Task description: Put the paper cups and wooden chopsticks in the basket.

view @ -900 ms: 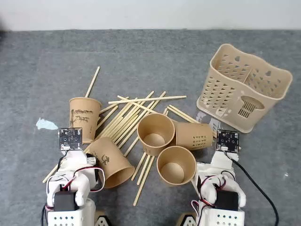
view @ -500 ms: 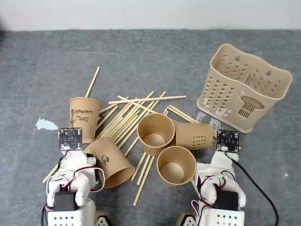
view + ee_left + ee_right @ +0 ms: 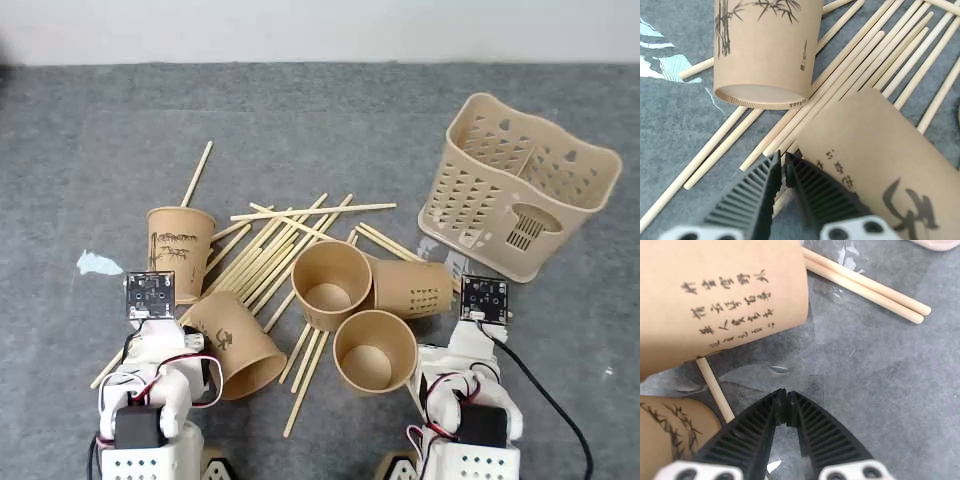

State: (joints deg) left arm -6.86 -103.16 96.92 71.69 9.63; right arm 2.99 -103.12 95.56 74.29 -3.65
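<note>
Left fingers (image 3: 752, 195) together, empty; tipped paper cup (image 3: 880, 150) just beside. Right fingers (image 3: 755, 432) together; lettered paper cup (image 3: 720, 295) near.

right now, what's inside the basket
The basket shows a divider and its perforated inner walls. No paper cups or chopsticks are seen in it. Its floor is hidden by the near wall.
</note>
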